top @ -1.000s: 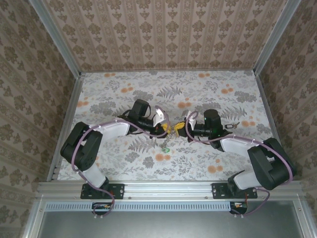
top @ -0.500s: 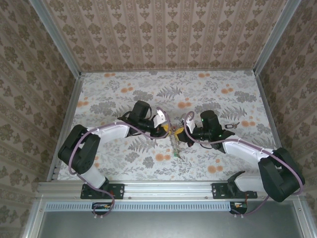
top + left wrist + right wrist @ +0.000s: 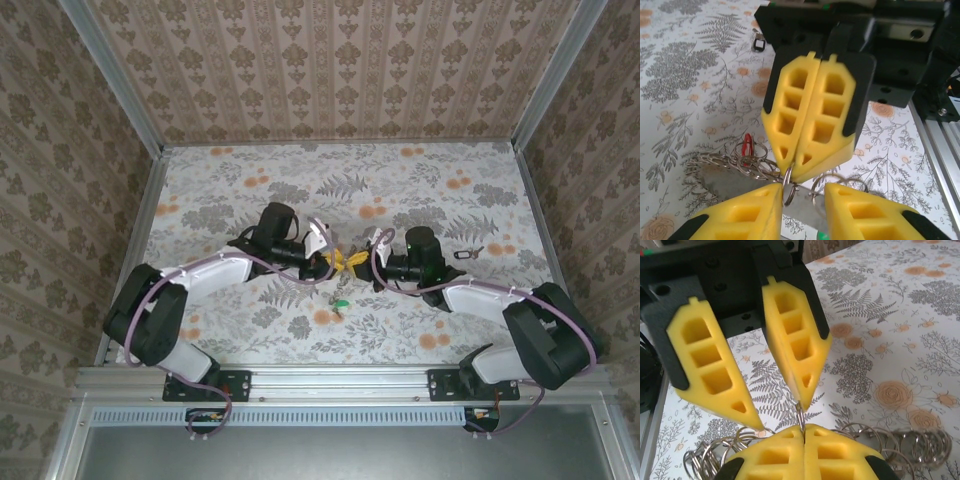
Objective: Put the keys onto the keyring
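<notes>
two-arm meeting: tip to tip, centre of top view
right gripper [image 3: 792, 172]: clamped on the keyring [image 3: 788, 184] wire
left gripper [image 3: 780, 412]: narrowly parted, straddling that upright wire
green key [image 3: 341, 300]: just below both grippers, top view
red key [image 3: 747, 144]: among small rings [image 3: 715, 165], lower left, left wrist view

The arms [image 3: 225, 270] have white links, black joints and lilac cables [image 3: 210, 260]. Left claw [image 3: 801, 197] and right claw [image 3: 803, 432] bear yellow hollow-celled pads [image 3: 865, 215], black-backed.

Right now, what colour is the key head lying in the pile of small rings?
The key head is red, clearest in the left wrist view.
</notes>
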`<move>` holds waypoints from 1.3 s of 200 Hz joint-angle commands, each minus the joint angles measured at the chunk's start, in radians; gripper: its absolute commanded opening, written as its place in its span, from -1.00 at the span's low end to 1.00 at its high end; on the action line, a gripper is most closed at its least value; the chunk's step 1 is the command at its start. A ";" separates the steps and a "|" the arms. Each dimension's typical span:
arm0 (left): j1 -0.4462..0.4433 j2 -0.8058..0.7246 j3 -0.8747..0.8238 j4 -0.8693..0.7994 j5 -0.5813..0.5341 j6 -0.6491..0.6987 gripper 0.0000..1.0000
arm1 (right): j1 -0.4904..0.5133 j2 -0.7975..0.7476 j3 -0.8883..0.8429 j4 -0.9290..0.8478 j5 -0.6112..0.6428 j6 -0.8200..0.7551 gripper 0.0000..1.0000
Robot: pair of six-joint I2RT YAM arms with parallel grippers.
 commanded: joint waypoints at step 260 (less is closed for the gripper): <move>0.020 0.130 0.188 -0.275 0.103 0.208 -0.44 | -0.046 -0.041 -0.069 0.085 -0.063 -0.079 -1.00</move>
